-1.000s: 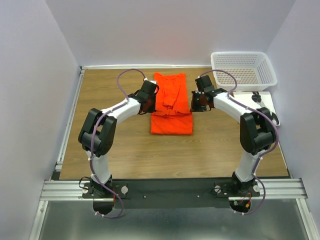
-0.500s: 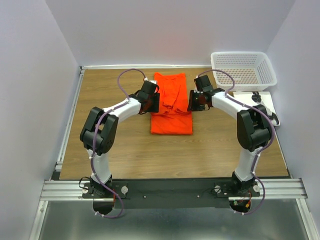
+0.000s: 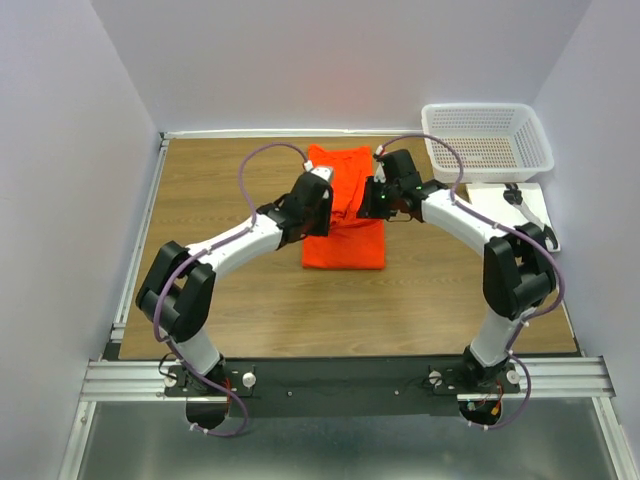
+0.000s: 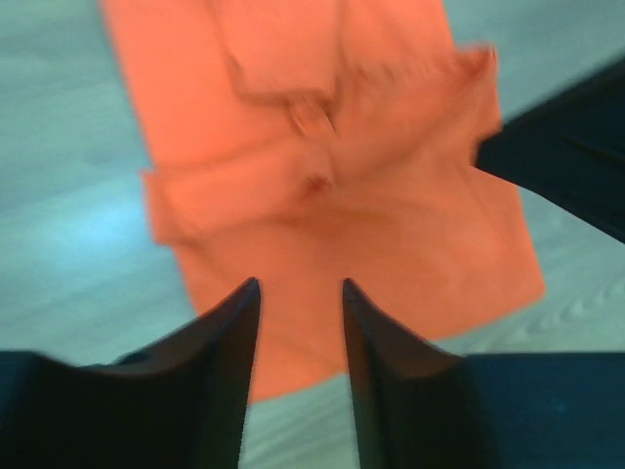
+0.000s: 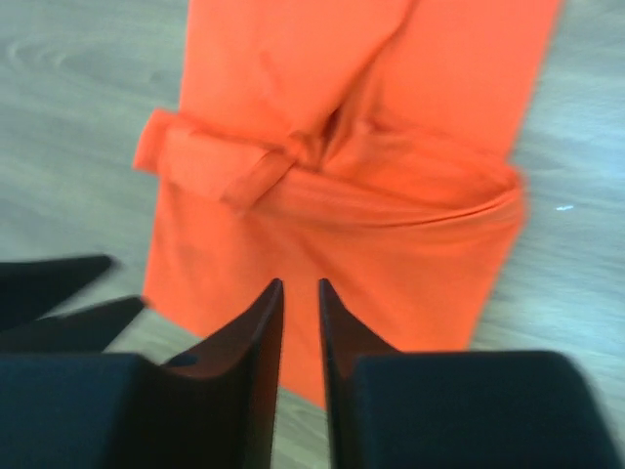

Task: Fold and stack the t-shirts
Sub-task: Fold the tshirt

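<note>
Bright orange-red cloth t-shirt (image 3: 345,240) lies flat on your brown wooden table (image 3: 230,290), towards the far middle. It is folded into a long narrow strip running away from the arm bases. In your wrist views its short sleeves are turned in over the middle, where the fabric (image 5: 371,195) bunches into small creases. You cannot tell from these views whether the strip is one garment or several layers.

Your left gripper (image 3: 316,196) hangs over the strip's left edge, and your right gripper (image 3: 377,198) hangs over its right edge, the two facing each other across the cloth.

From the left wrist camera, which is somewhat blurred, you see the left gripper (image 4: 300,288) with its two dark fingers parted. Nothing sits between them, and the t-shirt (image 4: 342,225) is spread out below. The right gripper (image 5: 299,285) has only a narrow slit between its fingers. You see cloth through that slit, but nothing is pinched there, so both are released.

Your white plastic mesh basket (image 3: 487,135) stands at the far right corner of the table. A folded white t-shirt with a dark print lies just on its near side. Both are apart from the orange-red t-shirt.
</note>
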Tool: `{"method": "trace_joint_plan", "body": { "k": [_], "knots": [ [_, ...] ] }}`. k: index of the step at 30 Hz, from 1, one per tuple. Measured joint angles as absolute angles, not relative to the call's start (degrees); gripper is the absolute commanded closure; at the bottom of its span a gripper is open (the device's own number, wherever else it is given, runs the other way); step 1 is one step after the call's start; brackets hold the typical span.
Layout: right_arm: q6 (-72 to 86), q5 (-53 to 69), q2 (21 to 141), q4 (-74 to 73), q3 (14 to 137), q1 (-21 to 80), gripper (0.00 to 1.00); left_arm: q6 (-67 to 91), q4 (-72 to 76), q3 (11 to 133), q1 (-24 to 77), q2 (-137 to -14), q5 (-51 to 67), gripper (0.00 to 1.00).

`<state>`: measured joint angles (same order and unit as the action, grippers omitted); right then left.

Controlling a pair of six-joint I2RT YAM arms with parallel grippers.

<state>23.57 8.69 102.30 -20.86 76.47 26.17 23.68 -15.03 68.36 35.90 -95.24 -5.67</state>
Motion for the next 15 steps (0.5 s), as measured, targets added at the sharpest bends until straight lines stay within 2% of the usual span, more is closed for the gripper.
{"method": "trace_joint_plan", "body": {
  "k": [2, 5, 15],
  "knots": [
    [24.4, 10.5, 102.6, -19.7, 75.0, 27.3, 0.83, 24.1, -15.1, 66.3, 37.8, -96.1, -4.8, 0.72],
    [25.2, 12.5, 103.9, -18.0, 74.2, 27.8, 0.85, 24.8, -15.0, 64.2, 39.6, -97.9, -4.0, 0.75],
    [26.1, 15.9, 115.0, -14.8, 76.5, 27.7, 0.86, 25.8, -13.0, 58.9, 41.7, -101.0, -3.2, 0.75]
  ]
}}
